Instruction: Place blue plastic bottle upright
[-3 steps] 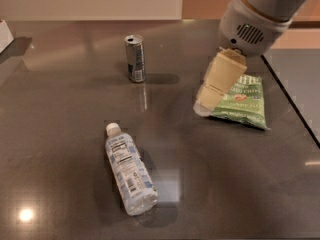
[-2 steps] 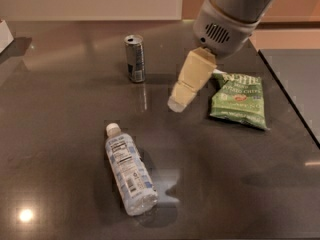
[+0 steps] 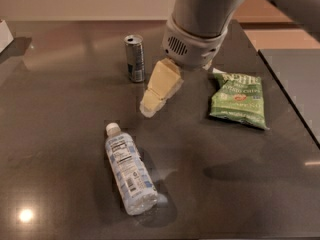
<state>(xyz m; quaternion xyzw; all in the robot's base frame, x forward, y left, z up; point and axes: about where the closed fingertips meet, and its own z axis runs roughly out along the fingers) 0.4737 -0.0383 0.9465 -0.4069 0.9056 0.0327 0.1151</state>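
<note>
The blue plastic bottle [image 3: 128, 169] lies on its side on the dark table [image 3: 55, 114], white cap pointing to the far left, label with barcode facing up. My gripper [image 3: 150, 106] hangs from the grey arm above the table's middle, its cream-coloured tips above and to the right of the bottle's cap, apart from it. It holds nothing that I can see.
A silver metal can [image 3: 135, 58] stands upright at the back, just left of the gripper. A green chip bag [image 3: 237, 100] lies flat to the right. A white object [image 3: 5, 34] sits at the far left edge. The table's right edge runs diagonally beside a grey surface [image 3: 295, 74].
The arm and gripper have moved left and forward, from over the chip bag to the table's middle, closer to the bottle. The bottle, can and bag have not moved.
</note>
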